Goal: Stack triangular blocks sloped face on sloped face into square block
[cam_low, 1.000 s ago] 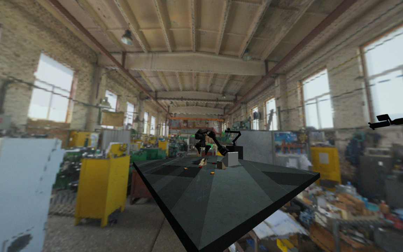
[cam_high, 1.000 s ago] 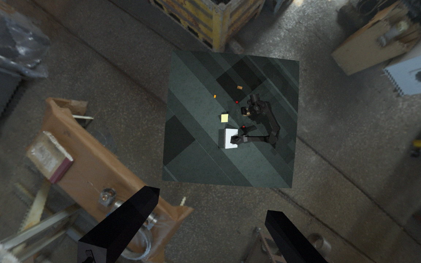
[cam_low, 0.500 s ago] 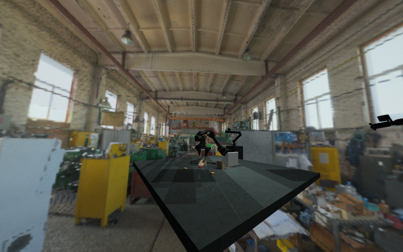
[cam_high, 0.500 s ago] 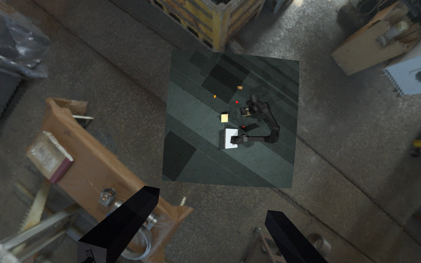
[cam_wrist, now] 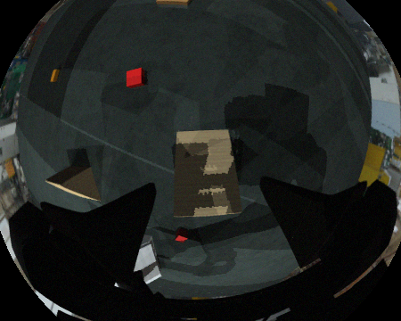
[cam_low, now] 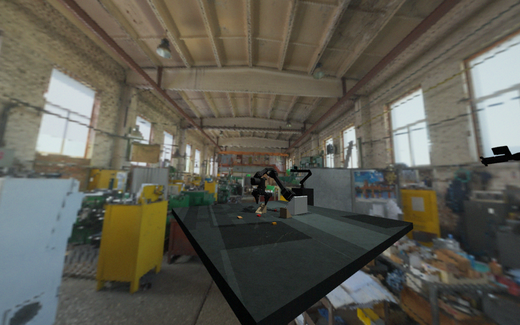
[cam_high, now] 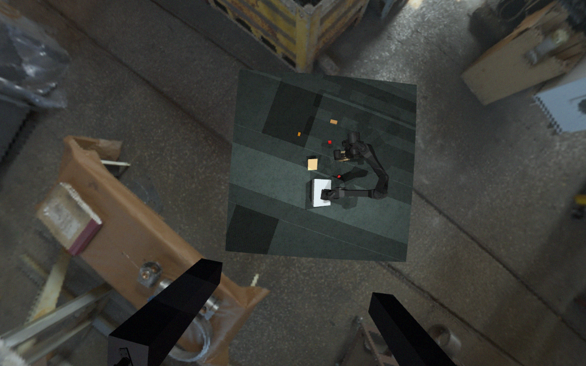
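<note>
Your gripper [cam_wrist: 203, 217] is spread about as wide as it goes w/ nothing in it, hanging above one triangular block [cam_wrist: 206, 173], which sits framed between the two dark fingers in the wrist view. In the exterior view the tips look just above that wedge [cam_low: 260, 208], not touching as far as I can tell. The second triangular block [cam_high: 312, 163] lies apart from it on the table [cam_high: 258, 182], nearer the white base box [cam_high: 321, 191]; wrist view shows it at lower left [cam_wrist: 76, 181].

What can bite you from here:
- Slope: if you close on the sloped face instead of the flat sides, the wedge prob squirts out or tips. Check the jaw line vs the block's long axis before dropping; it looks roughly square-on but the fisheye makes that hard to judge
- Coming down too far: tips hit the table, or push the block sideways
- Small red cube [cam_wrist: 135, 78] and another red bit [cam_wrist: 181, 238] sit near; a wide sweep could flick one off the edge. Orange pieces [cam_high: 333, 121] are farther off, less risk
- Later, seating slope on slope: any sideways push shoves the lower block, and uneven ends mean no square
</note>
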Robot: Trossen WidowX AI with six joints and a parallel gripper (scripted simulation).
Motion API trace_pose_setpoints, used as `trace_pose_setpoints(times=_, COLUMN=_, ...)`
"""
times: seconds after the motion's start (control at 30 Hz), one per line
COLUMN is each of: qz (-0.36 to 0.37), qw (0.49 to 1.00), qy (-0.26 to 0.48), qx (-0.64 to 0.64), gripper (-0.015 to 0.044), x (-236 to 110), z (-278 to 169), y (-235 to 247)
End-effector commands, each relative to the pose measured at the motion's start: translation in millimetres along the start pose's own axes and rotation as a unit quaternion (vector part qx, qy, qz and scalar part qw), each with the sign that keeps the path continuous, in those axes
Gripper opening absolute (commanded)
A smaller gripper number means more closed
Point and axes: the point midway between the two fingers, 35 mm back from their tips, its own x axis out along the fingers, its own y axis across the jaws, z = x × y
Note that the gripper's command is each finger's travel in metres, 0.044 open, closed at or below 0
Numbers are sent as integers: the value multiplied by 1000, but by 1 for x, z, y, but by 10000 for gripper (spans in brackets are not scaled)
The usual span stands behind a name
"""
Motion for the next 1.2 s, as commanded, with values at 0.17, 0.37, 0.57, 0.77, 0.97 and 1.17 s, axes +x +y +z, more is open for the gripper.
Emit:
trace_pose_setpoints(times=0.17, qz=-3, qw=1000, qy=1, qx=-3, gripper=440, x=16, z=-2, y=1)
trace_pose_setpoints(times=0.37, qz=-3, qw=1000, qy=1, qx=-3, gripper=440, x=25, z=-2, y=1)
trace_pose_setpoints(times=0.57, qz=-4, qw=1000, qy=1, qx=-3, gripper=440, x=35, z=-3, y=1)
trace_pose_setpoints(times=0.77, qz=-5, qw=1000, qy=2, qx=-2, gripper=440, x=45, z=-5, y=1)
trace_pose_setpoints(times=0.97, qz=-7, qw=1000, qy=2, qx=-3, gripper=440, x=54, z=-7, y=1)
trace_pose_setpoints(times=1.17, qz=-8, qw=1000, qy=2, qx=-3, gripper=387, x=58, z=-8, y=1)
